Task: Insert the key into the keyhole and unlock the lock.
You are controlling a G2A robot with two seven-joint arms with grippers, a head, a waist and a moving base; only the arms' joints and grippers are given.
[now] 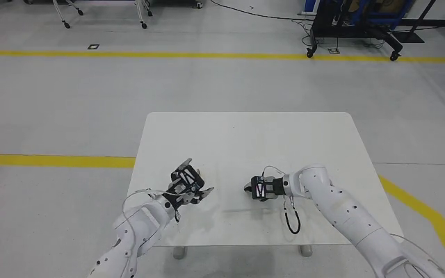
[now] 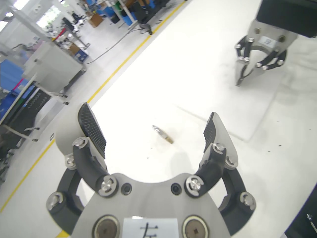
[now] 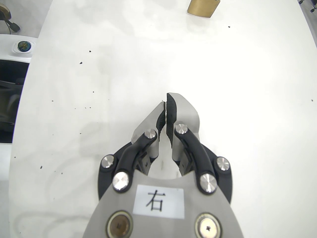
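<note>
A brass padlock [image 3: 204, 0] with a silver shackle stands upright on the white table [image 1: 243, 139], ahead of my right gripper [image 3: 166, 99]. That gripper is shut, pads pressed together, and I cannot make out a key between them. The padlock [image 2: 162, 134] also stands on the table just beyond my left gripper [image 2: 149, 110], in line with the gap between its fingers. The left gripper is open and holds nothing. In the top view the left gripper [image 1: 197, 177] and right gripper [image 1: 254, 187] face each other near the table's front. From the left wrist, the right gripper [image 2: 239, 82] hovers farther off.
A black cable loop [image 1: 292, 219] hangs from the right arm near the table's front edge. The far half of the table is bare. Yellow floor lines [image 1: 208, 54] and wheeled stands [image 1: 354, 35] are well away from the table.
</note>
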